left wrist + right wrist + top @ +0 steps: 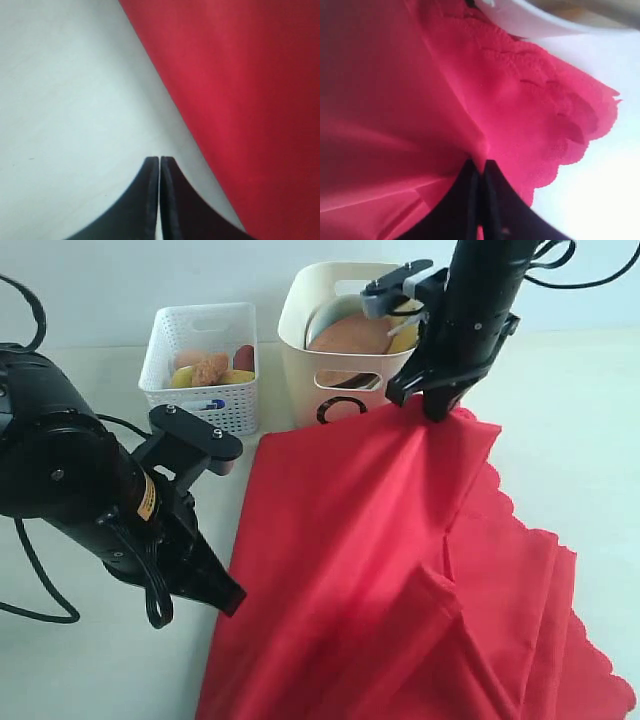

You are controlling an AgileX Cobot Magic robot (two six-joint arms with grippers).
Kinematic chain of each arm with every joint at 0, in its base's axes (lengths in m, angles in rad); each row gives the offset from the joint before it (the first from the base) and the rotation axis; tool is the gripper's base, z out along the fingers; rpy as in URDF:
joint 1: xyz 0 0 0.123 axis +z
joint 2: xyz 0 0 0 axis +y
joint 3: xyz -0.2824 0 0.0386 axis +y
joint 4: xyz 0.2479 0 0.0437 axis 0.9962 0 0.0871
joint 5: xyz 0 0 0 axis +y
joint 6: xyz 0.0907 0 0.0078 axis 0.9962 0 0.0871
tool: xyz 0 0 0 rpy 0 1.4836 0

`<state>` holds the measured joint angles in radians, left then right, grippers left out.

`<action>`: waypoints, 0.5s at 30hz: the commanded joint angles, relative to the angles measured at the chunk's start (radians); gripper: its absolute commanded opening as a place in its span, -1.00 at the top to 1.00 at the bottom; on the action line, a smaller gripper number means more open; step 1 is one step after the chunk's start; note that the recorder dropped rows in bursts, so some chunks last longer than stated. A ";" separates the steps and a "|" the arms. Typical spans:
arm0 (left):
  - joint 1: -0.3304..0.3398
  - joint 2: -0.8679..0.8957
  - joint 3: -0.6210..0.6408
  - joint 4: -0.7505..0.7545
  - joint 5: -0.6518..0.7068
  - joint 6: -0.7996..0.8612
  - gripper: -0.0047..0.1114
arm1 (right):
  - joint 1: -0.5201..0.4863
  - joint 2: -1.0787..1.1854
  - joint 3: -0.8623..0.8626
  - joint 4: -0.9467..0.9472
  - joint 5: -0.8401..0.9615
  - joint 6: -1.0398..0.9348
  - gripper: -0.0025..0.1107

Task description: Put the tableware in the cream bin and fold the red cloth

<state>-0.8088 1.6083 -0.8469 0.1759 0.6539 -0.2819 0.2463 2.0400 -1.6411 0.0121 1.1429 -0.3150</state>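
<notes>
The red cloth [400, 560] lies spread over the table's middle and right, partly folded with ridges. My right gripper [437, 405] is shut on the red cloth's far edge, just in front of the cream bin [305, 365]; the right wrist view shows a fold of red cloth [520, 115] pinched between the black fingers [492, 200] of my right gripper [481, 167]. The round brown wooden plate [350, 335] leans inside the cream bin. My left gripper [232, 602] is shut and empty, low over bare table beside the cloth's left edge [240, 100]; the left gripper [159, 160] holds nothing.
A white perforated basket [200, 390] with food stands left of the cream bin. Part of the bin's rim [530, 22] shows in the right wrist view. Bare table [90, 670] lies left of the cloth and at the far right.
</notes>
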 commanded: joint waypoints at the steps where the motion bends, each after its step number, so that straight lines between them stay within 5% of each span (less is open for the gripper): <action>1: 0.002 -0.009 0.006 0.000 -0.007 0.002 0.87 | -0.002 0.058 -0.010 -0.060 0.034 0.010 0.96; 8: 0.002 -0.009 0.006 0.000 -0.007 0.002 0.87 | -0.002 0.117 -0.010 -0.151 0.052 0.076 0.89; 15: 0.002 -0.009 0.006 0.000 -0.007 0.002 0.87 | -0.002 0.136 -0.012 -0.176 -0.003 0.211 0.00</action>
<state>-0.8088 1.6083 -0.8469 0.1759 0.6520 -0.2819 0.2463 2.1782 -1.6411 -0.1493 1.1635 -0.1689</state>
